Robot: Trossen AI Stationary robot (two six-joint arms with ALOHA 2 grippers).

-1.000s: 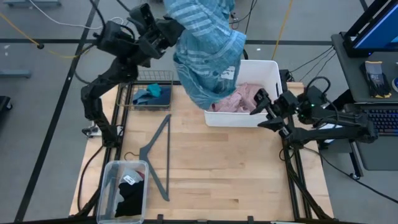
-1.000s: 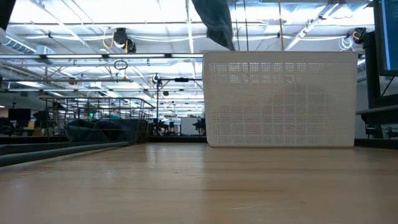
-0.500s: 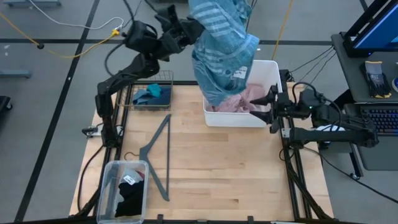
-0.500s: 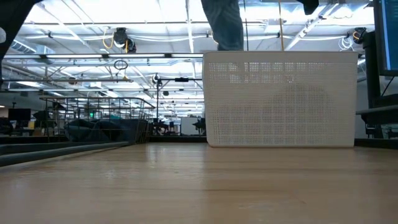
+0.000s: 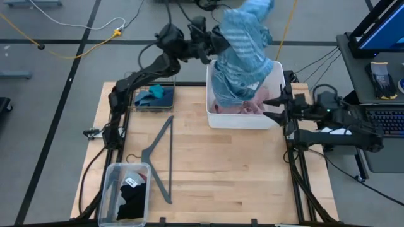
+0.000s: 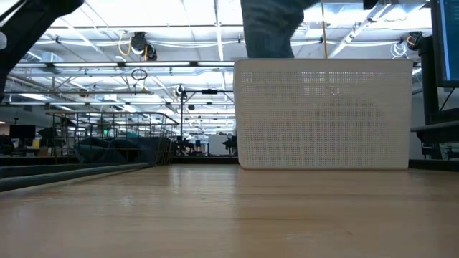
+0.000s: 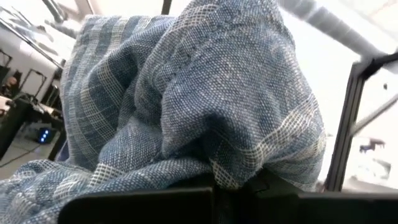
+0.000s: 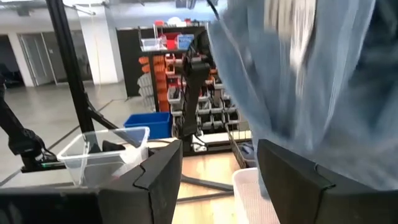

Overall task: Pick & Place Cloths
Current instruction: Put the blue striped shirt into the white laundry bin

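The large blue-striped towel [image 5: 243, 57] hangs bunched from my left gripper [image 5: 213, 45], high over the white perforated basket [image 5: 278, 70] at the table's far right. In the low view the towel [image 6: 269, 29] drops behind the basket's rim [image 6: 323, 63]. A pink cloth [image 5: 255, 106] lies in the basket. My right gripper [image 5: 273, 108] is open at the basket's right wall, and the towel [image 8: 311, 74] shows before it. Teal and navy pieces [image 5: 153, 94] lie in a wire tray. Black shorts [image 5: 131, 198] sit in a clear bin. No maroon cloth shows. My left gripper is shut on a bunched fold of the towel [image 7: 249, 168], several layers thick, which bulges over the fingers [image 7: 205, 196]. It comes at the cloth from the table's left, high above the table. The towel hangs slack below it, lower end [image 5: 228, 101] over the basket's inside.
A grey plastic hanger [image 5: 161, 157] lies on the wooden table between the wire tray [image 5: 170, 79] and the clear bin [image 5: 108, 183] at the near left corner. Bare wood [image 5: 240, 170] stretches in front of the basket. A desk with a keyboard stands off the table's right.
My left gripper has carried the towel toward the table's right, from left of the basket to over it; the towel's lower end now hangs over the basket's inside. My right gripper has turned from slanting toward the near edge to pointing level at the basket.
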